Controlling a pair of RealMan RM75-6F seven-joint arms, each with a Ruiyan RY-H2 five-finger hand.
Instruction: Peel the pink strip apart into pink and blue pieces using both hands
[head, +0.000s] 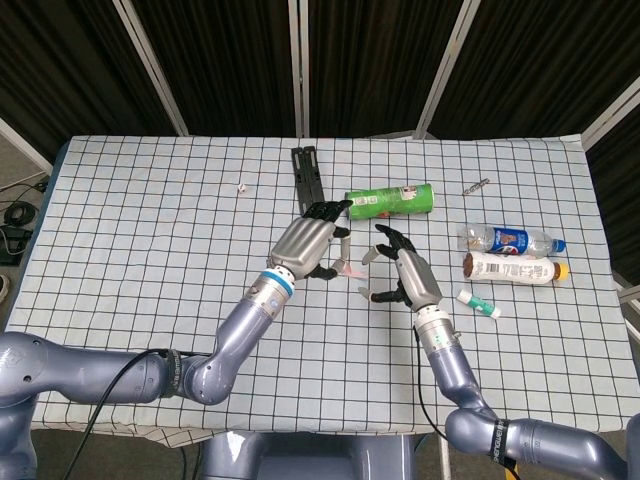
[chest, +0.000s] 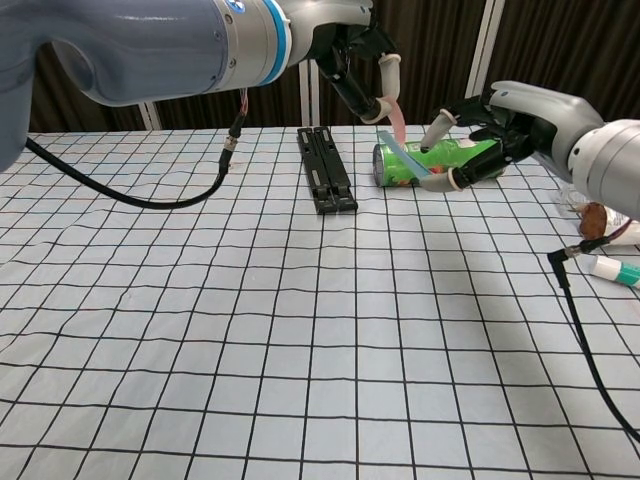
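My left hand (head: 308, 243) (chest: 360, 60) is raised above the table and pinches the upper end of the pink strip (chest: 397, 118) (head: 345, 267). The strip hangs down and its blue layer (chest: 412, 160) slants out toward the right. My right hand (head: 405, 278) (chest: 490, 125) hovers just right of the strip with its fingers spread. Its fingertips (chest: 432, 137) are close to the blue end, and I cannot tell whether they touch it. It holds nothing that I can see.
A green can (head: 390, 201) (chest: 440, 162) lies on its side behind the hands. A black bar (head: 307, 176) (chest: 326, 170) lies left of it. Two bottles (head: 512, 254), a small tube (head: 478, 304) and a screw (head: 475, 185) lie at the right on the checked cloth (head: 150, 250).
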